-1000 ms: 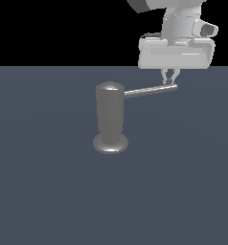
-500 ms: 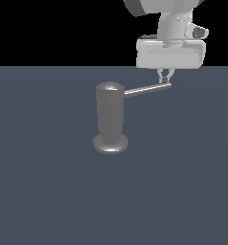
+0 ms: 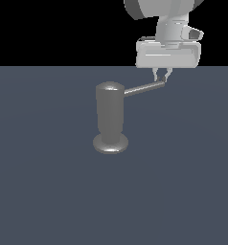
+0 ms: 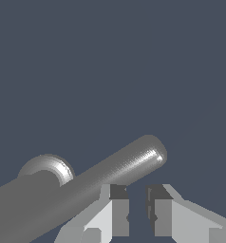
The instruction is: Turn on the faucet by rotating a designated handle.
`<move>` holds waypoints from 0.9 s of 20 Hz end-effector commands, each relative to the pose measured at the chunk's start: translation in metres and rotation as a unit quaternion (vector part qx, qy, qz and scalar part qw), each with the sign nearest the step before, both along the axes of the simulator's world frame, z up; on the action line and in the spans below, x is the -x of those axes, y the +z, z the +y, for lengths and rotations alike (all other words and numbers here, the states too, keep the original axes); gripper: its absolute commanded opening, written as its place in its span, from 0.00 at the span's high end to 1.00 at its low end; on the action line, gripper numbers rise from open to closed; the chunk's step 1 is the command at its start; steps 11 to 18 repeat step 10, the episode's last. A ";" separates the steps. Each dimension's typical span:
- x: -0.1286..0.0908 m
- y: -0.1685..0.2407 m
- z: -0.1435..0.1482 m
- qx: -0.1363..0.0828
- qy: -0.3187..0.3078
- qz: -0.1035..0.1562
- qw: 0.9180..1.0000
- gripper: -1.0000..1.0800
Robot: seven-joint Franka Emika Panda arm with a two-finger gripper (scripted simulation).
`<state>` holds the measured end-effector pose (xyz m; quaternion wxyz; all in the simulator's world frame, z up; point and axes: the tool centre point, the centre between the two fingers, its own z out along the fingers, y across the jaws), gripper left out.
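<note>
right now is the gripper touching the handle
Cannot tell. In the exterior view the gripper fingertips meet the handle tip; the wrist view shows the rod overlapping one finger, depth unclear.

A flat, dark blue-grey surface (image 3: 49,191) carries the scene, reaching back to a straight edge under a black background in the exterior view. The faucet (image 3: 109,117) stands upright directly on it, resting on its round flared base disc. In the wrist view the same plain surface fills the frame behind everything.
</note>
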<state>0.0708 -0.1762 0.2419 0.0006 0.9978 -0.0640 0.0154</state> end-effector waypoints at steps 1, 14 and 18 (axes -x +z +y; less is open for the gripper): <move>-0.002 -0.018 -0.005 -0.001 -0.005 0.012 1.000 1.00; -0.022 -0.021 -0.007 -0.002 -0.007 0.015 1.000 1.00; -0.022 -0.021 -0.007 -0.002 -0.007 0.015 1.000 1.00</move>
